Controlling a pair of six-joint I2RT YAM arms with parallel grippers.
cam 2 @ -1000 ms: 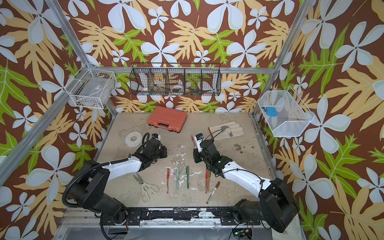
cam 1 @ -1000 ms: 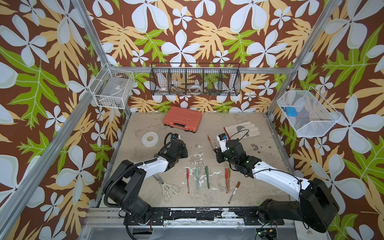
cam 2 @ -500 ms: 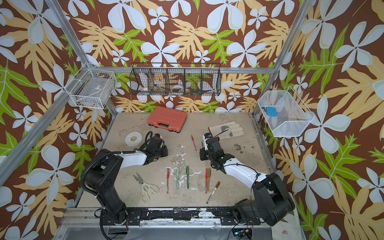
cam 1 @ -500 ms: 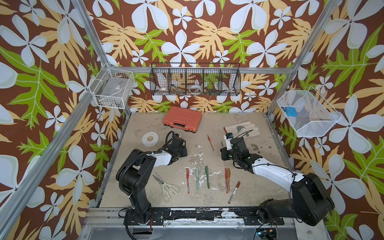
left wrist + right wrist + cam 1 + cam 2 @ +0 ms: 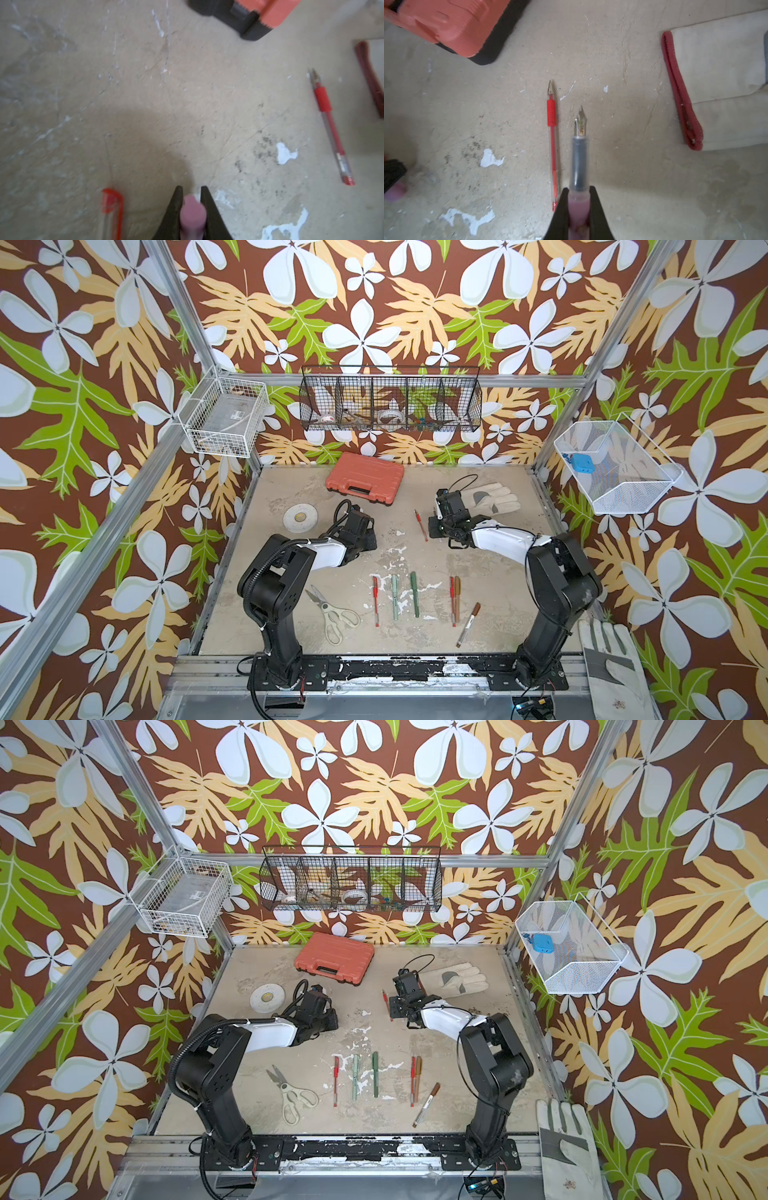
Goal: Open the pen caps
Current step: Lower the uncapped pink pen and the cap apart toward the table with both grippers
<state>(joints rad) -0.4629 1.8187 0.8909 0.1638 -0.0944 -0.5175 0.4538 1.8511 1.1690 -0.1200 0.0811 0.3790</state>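
**Pink pen apart: both halves ready to be set down**

The pink cap [image 5: 192, 214] is clamped between the jaws of the left gripper [image 5: 191, 187], with its rounded end just short of the fingertips, low over the table [image 5: 145, 83]. The right gripper [image 5: 579, 188] is closed on the barrel of the pink pen [image 5: 579, 160], and the nib is bared and pointed away from the wrist. Cap and pen are thus held apart, one in each gripper, over the middle of the table.

Near the left jaws a red cap [image 5: 112, 199] lies loose. Just beside the held pen a red pen [image 5: 552, 145] lies uncapped. Farther out are an orange case [image 5: 365, 483], a glove [image 5: 490, 497], a tape roll [image 5: 301, 517] and scissors [image 5: 332, 614], none of which the task concerns.

The step in hand is judged to be the end of the second uncapping, with only the put-down left. For that, the cap would be lowered and let go near the red cap. The pen would be laid flat alongside the red pen, with its nib kept from being pressed into the table.

After that, the row of capped pens [image 5: 414, 593] near the front edge remains to be worked through, one pen at a time.
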